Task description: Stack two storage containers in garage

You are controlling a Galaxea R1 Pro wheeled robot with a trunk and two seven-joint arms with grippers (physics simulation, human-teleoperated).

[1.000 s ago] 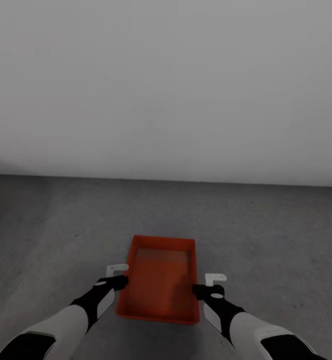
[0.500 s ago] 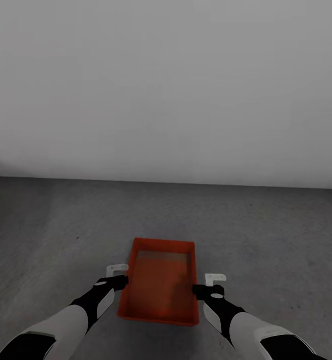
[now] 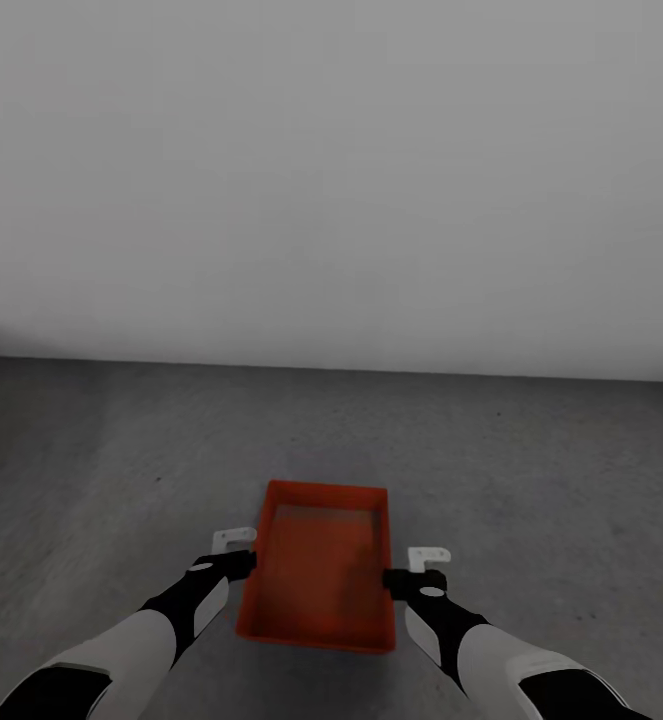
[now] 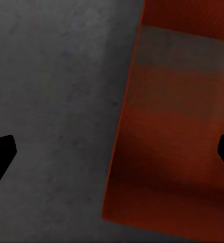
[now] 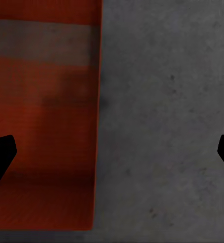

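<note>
Both grippers gape astride an orange container (image 3: 318, 575) over grey concrete floor (image 3: 551, 470)

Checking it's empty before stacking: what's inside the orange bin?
Nothing shows inside the orange bin, just its bare bottom. It sits on the concrete floor; the floor beneath it is covered.
</note>
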